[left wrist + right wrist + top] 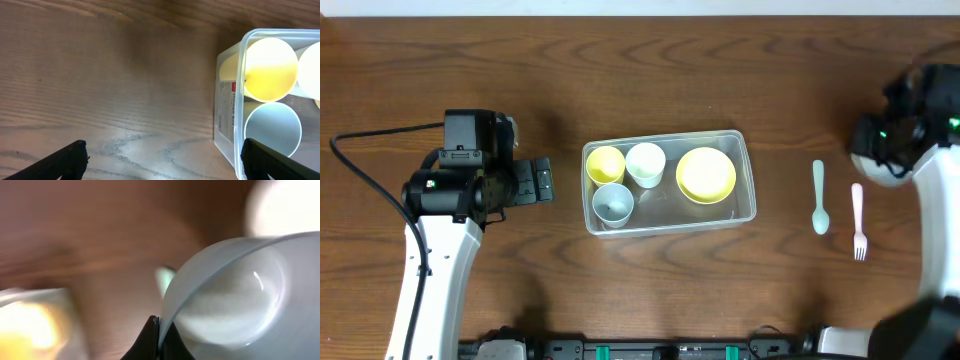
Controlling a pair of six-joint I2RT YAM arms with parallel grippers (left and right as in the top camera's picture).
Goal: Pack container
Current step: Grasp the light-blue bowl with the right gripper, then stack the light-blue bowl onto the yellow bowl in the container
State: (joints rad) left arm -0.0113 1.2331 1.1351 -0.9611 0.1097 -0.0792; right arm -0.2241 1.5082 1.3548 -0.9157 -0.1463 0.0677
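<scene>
Container [665,205] holds cups [645,164], yellow bowl [706,174]; spoon [819,197], fork [858,220] unpacked on desk [620,80] at its 3 o'clock; left hand [544,181] wide, right hand [159,330] pinching pale blue bowl [235,295].

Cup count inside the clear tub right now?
3. Yellow cup in the container's back-left corner, white cup just right of it, pale blue cup in the front-left corner. Any nested ones would be hidden.

One white label [227,111] is seen on the short end wall of the container [242,75]. A small red mark and lines of dark print are carried on it, but nothing there can be read.
</scene>
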